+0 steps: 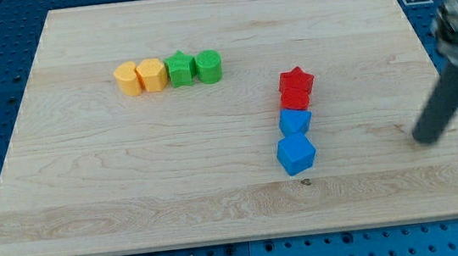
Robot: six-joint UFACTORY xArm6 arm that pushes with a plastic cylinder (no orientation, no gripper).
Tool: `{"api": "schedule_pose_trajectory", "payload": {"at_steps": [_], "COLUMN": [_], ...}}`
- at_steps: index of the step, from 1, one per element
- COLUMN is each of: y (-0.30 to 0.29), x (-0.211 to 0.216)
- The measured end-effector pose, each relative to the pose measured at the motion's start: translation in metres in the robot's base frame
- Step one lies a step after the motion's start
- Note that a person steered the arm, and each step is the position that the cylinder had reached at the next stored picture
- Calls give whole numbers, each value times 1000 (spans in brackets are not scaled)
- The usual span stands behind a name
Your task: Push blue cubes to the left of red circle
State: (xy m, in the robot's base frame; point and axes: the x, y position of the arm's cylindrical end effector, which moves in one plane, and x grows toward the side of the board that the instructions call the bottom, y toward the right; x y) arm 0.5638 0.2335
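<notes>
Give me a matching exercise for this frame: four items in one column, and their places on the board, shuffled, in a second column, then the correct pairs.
Items
1. my tip
2. orange blocks
3. red star block
4. large blue cube

Places
A. bottom end of the red and blue column
B. near the board's right edge, well clear of all blocks
C. left end of the row toward the view's top left
D. top end of the red and blue column

Pairs: 1-B, 2-C, 3-D, 4-A
</notes>
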Motion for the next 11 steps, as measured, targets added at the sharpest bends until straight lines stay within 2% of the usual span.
{"api": "schedule_pose_trajectory", "payload": {"at_steps": [1,2,3,5,8,9,10,11], "y": [-5,-40,-110,-167,-167,-167,-172,-207], "x": [54,55,54,-9,-45,-50,-30,-35]}}
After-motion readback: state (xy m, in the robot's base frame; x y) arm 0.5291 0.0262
